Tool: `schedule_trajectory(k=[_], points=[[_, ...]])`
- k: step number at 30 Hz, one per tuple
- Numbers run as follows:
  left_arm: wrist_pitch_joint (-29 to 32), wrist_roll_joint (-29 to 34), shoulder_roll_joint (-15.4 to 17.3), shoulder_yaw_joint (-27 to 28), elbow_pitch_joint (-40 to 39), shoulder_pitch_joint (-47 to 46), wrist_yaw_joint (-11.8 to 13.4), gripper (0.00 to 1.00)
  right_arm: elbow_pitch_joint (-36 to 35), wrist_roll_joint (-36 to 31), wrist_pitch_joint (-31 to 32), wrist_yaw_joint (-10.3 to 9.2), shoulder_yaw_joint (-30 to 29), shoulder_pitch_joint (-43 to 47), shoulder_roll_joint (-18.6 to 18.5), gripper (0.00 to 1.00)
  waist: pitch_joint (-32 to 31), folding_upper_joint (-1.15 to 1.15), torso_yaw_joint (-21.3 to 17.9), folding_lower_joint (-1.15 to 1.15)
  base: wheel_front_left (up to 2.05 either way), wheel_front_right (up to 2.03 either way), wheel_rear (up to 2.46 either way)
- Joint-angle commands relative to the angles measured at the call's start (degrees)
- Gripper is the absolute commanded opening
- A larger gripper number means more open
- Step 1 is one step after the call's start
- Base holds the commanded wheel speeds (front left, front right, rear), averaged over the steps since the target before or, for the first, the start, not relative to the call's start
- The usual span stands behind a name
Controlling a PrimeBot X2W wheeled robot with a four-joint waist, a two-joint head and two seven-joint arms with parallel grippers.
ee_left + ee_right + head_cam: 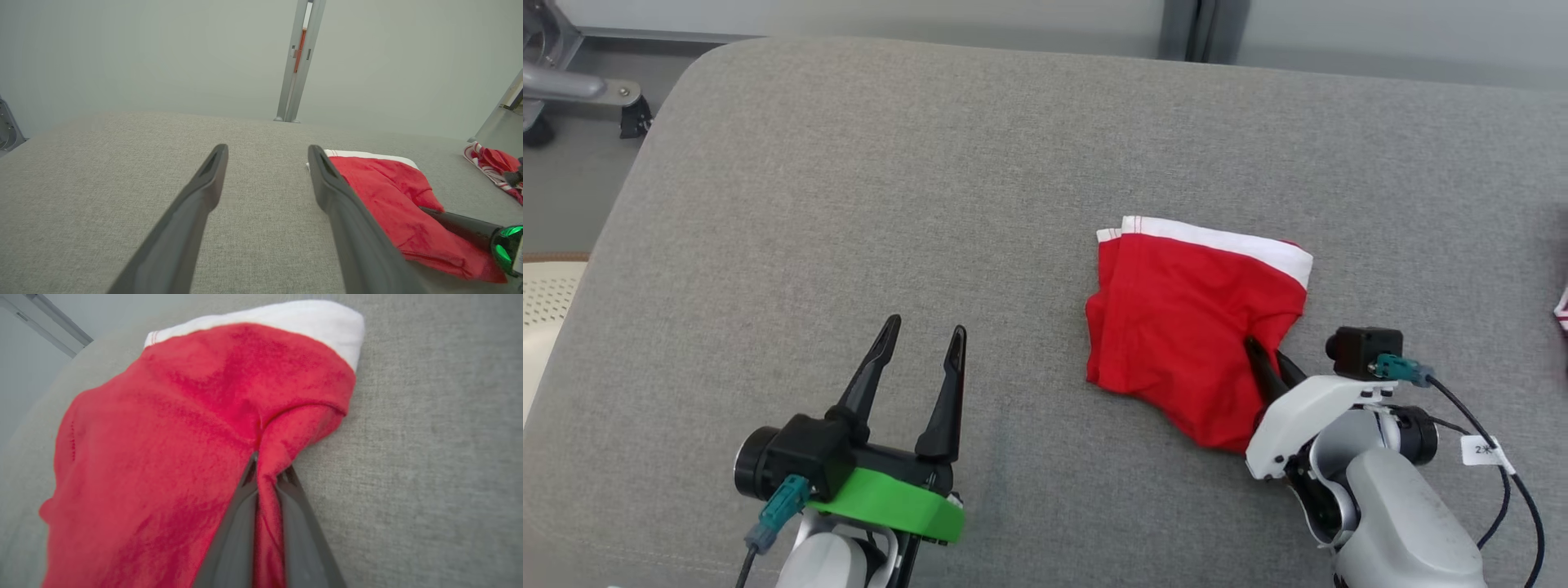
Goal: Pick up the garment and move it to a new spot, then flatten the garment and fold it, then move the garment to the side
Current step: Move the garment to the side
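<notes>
Now your right hand [269, 467] is pinched nearly closed on a fold of the red garment [1176, 327], which lies on the grey surface [849, 204] ahead of its fingers. Your left hand [927, 327] has its fingers spread wide and holds nothing, with the garment off to its right.

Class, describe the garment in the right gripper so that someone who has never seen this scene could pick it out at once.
Start with the grey cushion; on its right half lies a flat red garment. Unlike the crumpled, stripe-edged red cloth further right, it has a plain white waistband along its far edge, and the right gripper pinches its near-right edge.
</notes>
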Motion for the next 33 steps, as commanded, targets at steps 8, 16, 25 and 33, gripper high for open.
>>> schedule_trajectory(k=[8, 16, 25, 33], points=[[0.02, 1.59, 0.11, -0.51, -0.35, 0.36, -0.20, 1.00, -3.24, -10.87, 1.23, 0.01, 3.60, -2.18, -4.85, 0.00, -1.43, 0.00, -7.18, 0.00, 0.00, 0.00, 0.00], [0.03, 3.09, 0.13, -2.40, -0.85, -3.36, -0.23, 1.00, -10.00, -11.74, 5.04, -0.01, 11.00, -7.30, -15.77, 0.00, 2.15, 0.00, -14.69, 0.00, 0.00, 0.00, 0.00], [0.03, 4.54, 0.73, -4.74, -1.79, -10.38, -0.24, 1.00, -14.12, -9.27, 6.80, -0.02, 13.12, -15.54, -28.26, 0.00, 11.10, 0.00, -20.61, 0.00, 0.00, 0.00, 0.00], [0.02, 4.11, 3.32, -8.20, -3.17, -16.95, -0.25, 1.00, -10.91, -9.93, 6.65, -0.02, 10.31, -20.35, -35.12, 0.00, 18.55, 0.00, -22.59, 0.00, 0.00, 0.00, 0.00]])
